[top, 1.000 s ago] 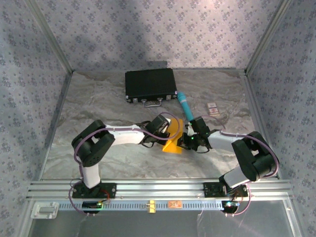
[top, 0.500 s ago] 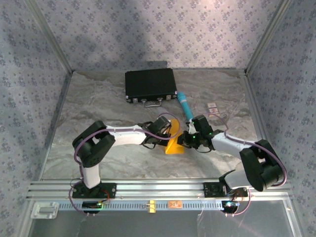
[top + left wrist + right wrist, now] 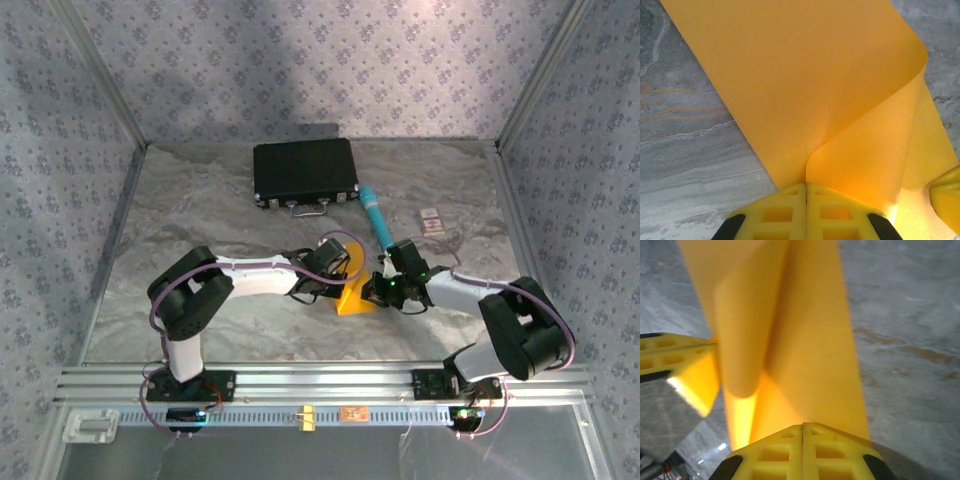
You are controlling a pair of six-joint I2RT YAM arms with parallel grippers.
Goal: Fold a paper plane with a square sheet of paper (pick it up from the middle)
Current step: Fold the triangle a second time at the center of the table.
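the square sheet of paper (image 3: pixel 354 294) is held near the middle of the grey marbled worktop (image 3: pixel 200 210), just in front of the teal tube (image 3: pixel 376 215) and well apart from the black case (image 3: pixel 305 172). from above only a small orange-yellow wedge of it shows, and the two wrists cover the rest. the left gripper (image 3: pixel 343 283) reaches it from the left and the right gripper (image 3: pixel 373 290) from the right, nearly meeting, with their fingertips too buried to make out in the top view. in the left wrist view the left gripper (image 3: pixel 806 186) has its yellow fingers (image 3: pixel 775 212) pressed flat together, pinching the paper's edge in the seam. the sheet curls over to the right in a soft loop, not a sharp crease, and its top runs out of frame. a yellow lump at the lower right corner is part of the other gripper, mostly cut off. in the right wrist view the right gripper (image 3: pixel 802 426) is likewise clamped tight on the paper, which rises as a tall, blurred band with a rolled bulge down its left half and its top cut off. whether the sheet's lower edge touches the worktop cannot be told. a small card (image 3: pixel 431 220) lies right of the tube, its print too small to read.
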